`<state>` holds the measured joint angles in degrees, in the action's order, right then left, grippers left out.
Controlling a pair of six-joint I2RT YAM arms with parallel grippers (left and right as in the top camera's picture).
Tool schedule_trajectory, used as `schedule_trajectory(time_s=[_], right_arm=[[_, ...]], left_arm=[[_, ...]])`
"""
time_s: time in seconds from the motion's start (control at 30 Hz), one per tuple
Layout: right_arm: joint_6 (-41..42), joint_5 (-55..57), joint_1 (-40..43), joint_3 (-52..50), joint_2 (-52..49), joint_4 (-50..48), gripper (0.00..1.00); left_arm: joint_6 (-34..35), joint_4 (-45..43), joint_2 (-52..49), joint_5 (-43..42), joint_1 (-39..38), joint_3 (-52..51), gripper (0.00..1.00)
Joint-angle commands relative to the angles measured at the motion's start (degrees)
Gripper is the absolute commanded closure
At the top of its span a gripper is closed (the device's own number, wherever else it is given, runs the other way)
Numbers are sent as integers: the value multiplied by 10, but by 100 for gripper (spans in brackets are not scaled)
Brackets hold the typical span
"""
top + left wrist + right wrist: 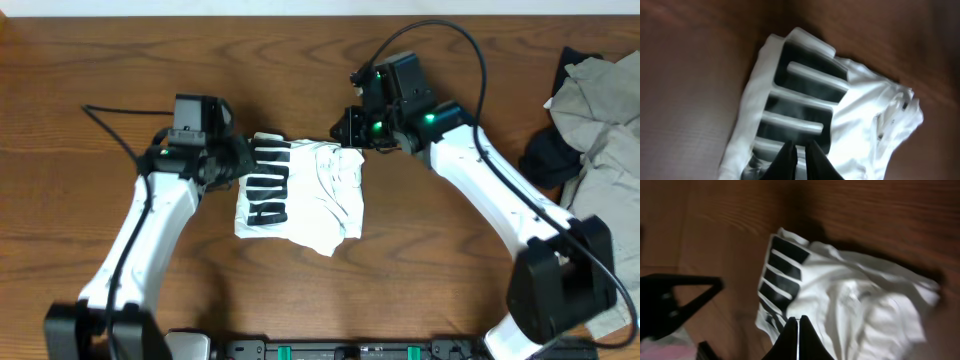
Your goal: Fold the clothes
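- The white T-shirt lies in a rough, part-folded square in the middle of the table. Its black block lettering is turned up along its left side, and its right half is rumpled and bunched.
- It looks thin, limp and light to me. It would sag from any pinch and hold no crease by itself, and the layers would likely slide over one another.
- I'd take it by the edges or corners, pinching through every layer. The puffy middle is a poor place, since only the top skin would lift there.
- The left gripper is at the T-shirt's far left corner, over the lettering. Its jaws are almost together with a thin slit between them, and I can't tell whether cloth is caught in it.
- The right gripper hangs at the T-shirt's far right corner, jaws pressed closed, nothing seen in them.
- Well off to the T-shirt's far right sits a heap of grey and dark clothes.
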<state>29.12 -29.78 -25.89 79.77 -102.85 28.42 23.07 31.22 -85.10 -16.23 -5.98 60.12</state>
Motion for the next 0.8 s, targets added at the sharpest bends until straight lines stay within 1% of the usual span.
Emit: schedule_trajectory(time_s=[0.0,0.13,0.23,0.37,0.47,0.77], right_arm=[[13,-50,3,17,-37,-14,99],[13,-47,-1,60,-78,-14,99],[22,-35,-7,92,-111,-7,99],[22,35,-23,131,-156,43,99],[30,96,-33,139,-179,80,99],[41,110,-22,139,-220,104,99]], left_arm=[[-8,-38,-41,-26,4,8,89],[-16,-108,-91,-74,3,19,89],[-14,-139,-125,-87,-2,32,90],[-14,-144,-171,-86,-17,62,90],[-14,-144,-200,-86,-29,80,90],[-14,-128,-252,-62,-34,89,90]])
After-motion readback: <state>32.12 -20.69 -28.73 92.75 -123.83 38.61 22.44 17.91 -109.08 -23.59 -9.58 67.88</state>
